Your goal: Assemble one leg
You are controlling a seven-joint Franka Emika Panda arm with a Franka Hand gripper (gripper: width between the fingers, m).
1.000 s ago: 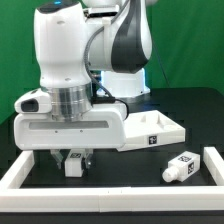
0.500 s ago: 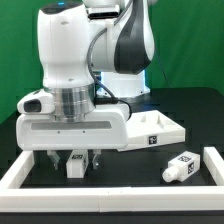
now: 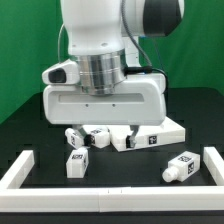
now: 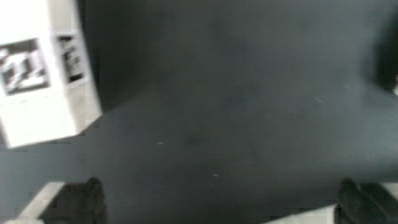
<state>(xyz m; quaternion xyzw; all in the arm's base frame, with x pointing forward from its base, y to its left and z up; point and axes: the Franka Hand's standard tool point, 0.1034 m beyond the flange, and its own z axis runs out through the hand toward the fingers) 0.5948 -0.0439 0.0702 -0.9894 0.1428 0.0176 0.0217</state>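
Note:
A leg (image 3: 76, 163), a small white post with black-and-white tags, lies free on the black table at the exterior view's left. My gripper (image 3: 104, 125) hangs above and to the right of it, open and empty. In the wrist view the two fingertips (image 4: 80, 200) are far apart with bare table between them (image 4: 222, 203), and one tagged leg (image 4: 45, 75) lies off to the side. Another leg (image 3: 182, 166) lies at the exterior view's right. Two more legs (image 3: 88, 136) lie under the hand, by the flat white panel (image 3: 152, 135).
A low white border (image 3: 110, 196) runs along the front of the table, with raised ends at the left (image 3: 20, 170) and right (image 3: 213, 162). A green backdrop stands behind the arm.
The hand has let go of the left leg, risen and moved to the exterior view's right. That leg stays lying where it was, and two more legs now show behind it.

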